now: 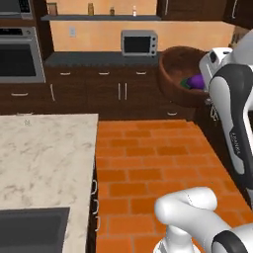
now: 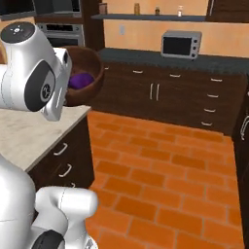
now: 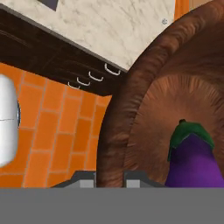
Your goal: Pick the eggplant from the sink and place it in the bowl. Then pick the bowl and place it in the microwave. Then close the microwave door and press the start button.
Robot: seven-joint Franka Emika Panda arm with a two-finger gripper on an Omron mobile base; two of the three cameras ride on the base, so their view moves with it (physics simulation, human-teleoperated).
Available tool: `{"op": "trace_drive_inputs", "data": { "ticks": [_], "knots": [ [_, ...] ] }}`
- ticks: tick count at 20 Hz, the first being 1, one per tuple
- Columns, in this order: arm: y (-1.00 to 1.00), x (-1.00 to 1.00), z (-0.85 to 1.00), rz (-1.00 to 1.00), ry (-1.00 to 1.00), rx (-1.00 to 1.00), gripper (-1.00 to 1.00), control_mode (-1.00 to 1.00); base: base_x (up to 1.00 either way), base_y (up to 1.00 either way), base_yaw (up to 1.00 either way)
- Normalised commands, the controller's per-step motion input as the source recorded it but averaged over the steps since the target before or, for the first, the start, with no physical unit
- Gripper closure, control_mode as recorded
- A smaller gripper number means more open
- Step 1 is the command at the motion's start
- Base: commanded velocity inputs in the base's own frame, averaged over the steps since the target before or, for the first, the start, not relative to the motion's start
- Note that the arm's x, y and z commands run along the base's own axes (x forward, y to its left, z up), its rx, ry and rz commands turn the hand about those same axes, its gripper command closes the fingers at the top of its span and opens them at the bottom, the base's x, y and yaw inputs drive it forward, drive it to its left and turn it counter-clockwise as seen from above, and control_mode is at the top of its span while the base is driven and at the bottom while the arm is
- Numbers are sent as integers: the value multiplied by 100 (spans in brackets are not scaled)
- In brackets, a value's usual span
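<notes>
The brown wooden bowl (image 1: 176, 74) hangs in the air, tipped toward the camera, at the white hand's left in the left base view. The purple eggplant (image 1: 196, 80) lies inside it. From the right, the bowl (image 2: 91, 73) and eggplant (image 2: 80, 79) show just past the wrist. In the hand view my gripper (image 3: 109, 180) is shut on the bowl's rim (image 3: 114, 131), with the green-capped eggplant (image 3: 192, 159) close by. The sink (image 1: 30, 230) is at the lower left. The microwave's lower edge (image 1: 15, 7) shows above the steel oven; its door state is hidden.
The marble island counter (image 1: 44, 158) lies to the left, with drawers along its side (image 2: 63, 160). The orange brick floor (image 1: 148, 158) runs to the dark back cabinets. A small silver appliance (image 1: 140, 43) stands on the back counter. The steel oven (image 1: 17, 59) is at far left.
</notes>
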Motion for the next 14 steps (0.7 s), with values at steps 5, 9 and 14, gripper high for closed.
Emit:
{"op": "trace_drive_inputs", "data": {
  "ticks": [5, 9, 14],
  "knots": [
    [0, 0, 0, 0, 0, 0, 100, 100, 98, -88, 45],
    [0, 0, 0, 0, 0, 0, 100, 100, 100, -84, 45],
    [0, 0, 0, 0, 0, 0, 100, 100, 95, -87, 45]
  ]
}}
